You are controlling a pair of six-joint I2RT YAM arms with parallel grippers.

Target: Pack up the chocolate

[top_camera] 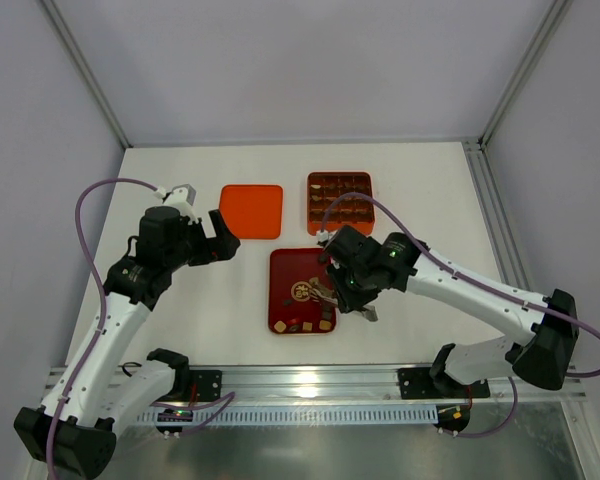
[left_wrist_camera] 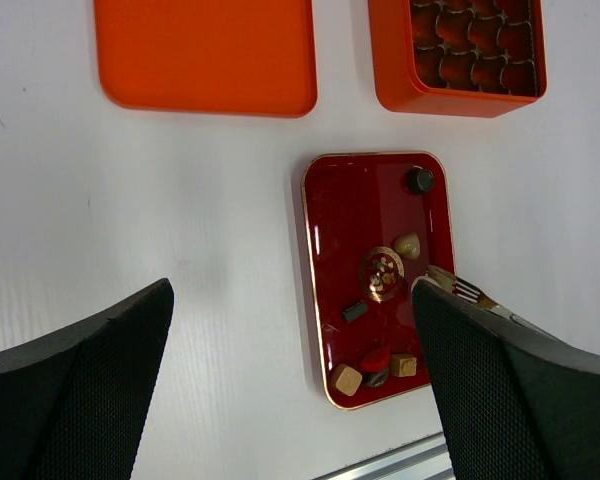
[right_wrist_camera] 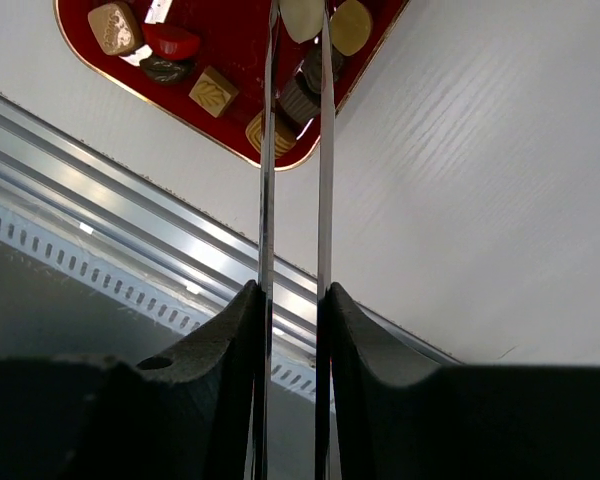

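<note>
Several small pieces of chocolate lie on a dark red tray, most of them near its front edge. My right gripper is shut on a pair of metal tongs, low over the tray's near right corner. A cream chocolate sits between the tong tips, with a tan round one just beside it. In the left wrist view the forked tong tip shows over the tray. My left gripper hangs open, above the table left of the tray, with nothing between its fingers.
An orange box with grid compartments stands behind the tray, and its flat orange lid lies to its left. A metal rail runs along the table's near edge, close to the tray.
</note>
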